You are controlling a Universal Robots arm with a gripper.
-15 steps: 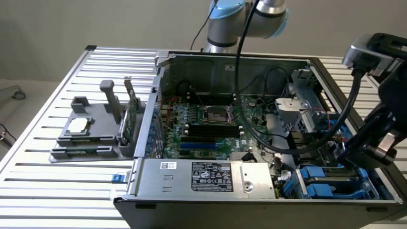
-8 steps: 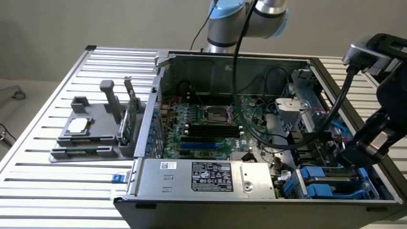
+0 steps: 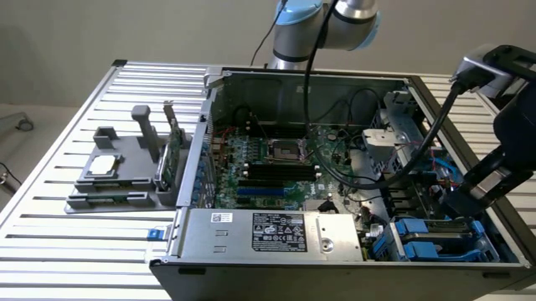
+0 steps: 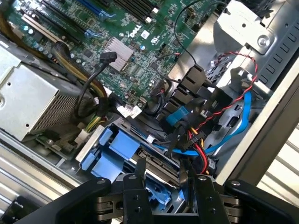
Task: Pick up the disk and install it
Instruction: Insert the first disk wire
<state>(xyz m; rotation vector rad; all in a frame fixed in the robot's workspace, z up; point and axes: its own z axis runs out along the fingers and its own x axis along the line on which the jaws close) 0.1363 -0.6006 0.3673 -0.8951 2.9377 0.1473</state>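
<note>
The disk [image 4: 160, 164] is a grey slab with blue carrier pieces [image 4: 117, 147] beside it. It sits low in the drive bay at the front corner of the open computer case, on the exterior view's right. My gripper [image 4: 162, 167] reaches down into that bay, one black finger [image 4: 140, 175] on each side of the slab, part open. In the exterior view the gripper [image 3: 462, 210] hangs just above the blue-framed disk [image 3: 440, 237]; the arm hides part of the bay.
Red, yellow and blue cables [image 4: 198, 140] crowd the bay right behind the fingers. The power supply [image 3: 268, 232] and motherboard [image 3: 277, 163] take up the case's other side. A grey tray [image 3: 84, 188] with a chip and an upright green card [image 3: 173, 160] stands on the slatted table.
</note>
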